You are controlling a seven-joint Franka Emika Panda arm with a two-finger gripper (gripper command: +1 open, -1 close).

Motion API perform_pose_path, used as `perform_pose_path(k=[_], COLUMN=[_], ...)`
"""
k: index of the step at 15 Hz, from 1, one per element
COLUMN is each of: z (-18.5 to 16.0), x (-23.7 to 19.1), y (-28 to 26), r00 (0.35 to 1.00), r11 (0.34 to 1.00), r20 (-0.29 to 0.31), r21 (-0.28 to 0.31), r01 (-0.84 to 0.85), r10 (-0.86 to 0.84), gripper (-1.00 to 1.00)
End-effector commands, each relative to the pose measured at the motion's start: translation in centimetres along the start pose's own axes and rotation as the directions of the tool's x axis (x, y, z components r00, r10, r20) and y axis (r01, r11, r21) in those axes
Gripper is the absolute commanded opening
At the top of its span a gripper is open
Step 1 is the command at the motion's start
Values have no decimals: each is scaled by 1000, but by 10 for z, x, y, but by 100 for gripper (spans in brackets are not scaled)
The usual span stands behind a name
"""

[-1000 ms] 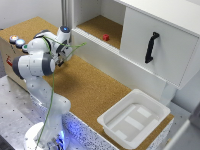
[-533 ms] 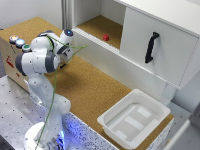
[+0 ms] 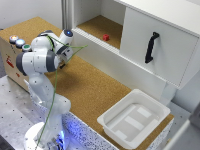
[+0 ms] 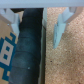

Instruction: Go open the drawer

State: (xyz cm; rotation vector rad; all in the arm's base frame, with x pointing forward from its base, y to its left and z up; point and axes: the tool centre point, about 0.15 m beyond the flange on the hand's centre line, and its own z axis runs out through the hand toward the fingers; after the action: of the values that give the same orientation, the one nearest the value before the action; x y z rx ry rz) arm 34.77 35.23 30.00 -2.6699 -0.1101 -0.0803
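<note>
Task not started: the gripper [image 4: 38, 24] hangs with fingers apart, empty, over the cork tabletop [image 3: 95, 85], well apart from the black drawer handle [image 3: 151, 47] (drawer apparently closed)

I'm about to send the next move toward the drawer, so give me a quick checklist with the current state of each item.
1. End effector open: ok, fingers apart with nothing between them.
2. End effector near the black handle: not ok, the arm is far off toward the exterior view's left.
3. Cork tabletop between arm and handle free of obstacles: ok.
4. White tray out of the way: ok, it sits off to the side.
5. Which panel is the drawer: cannot tell.
6. Red object on the shelf untouched: ok.
</note>
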Motion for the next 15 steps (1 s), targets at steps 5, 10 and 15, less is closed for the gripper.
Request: perform_pose_path(k=[5, 10, 15], z=[6, -4, -17], x=[16, 9, 4], y=[4, 37, 73], r00=[999, 999, 997], r11=[997, 996, 996], r20=[-9, -17, -29], r21=[77, 84, 52], r01=[32, -27, -73], r10=[-31, 28, 74], gripper=[-100, -100, -100])
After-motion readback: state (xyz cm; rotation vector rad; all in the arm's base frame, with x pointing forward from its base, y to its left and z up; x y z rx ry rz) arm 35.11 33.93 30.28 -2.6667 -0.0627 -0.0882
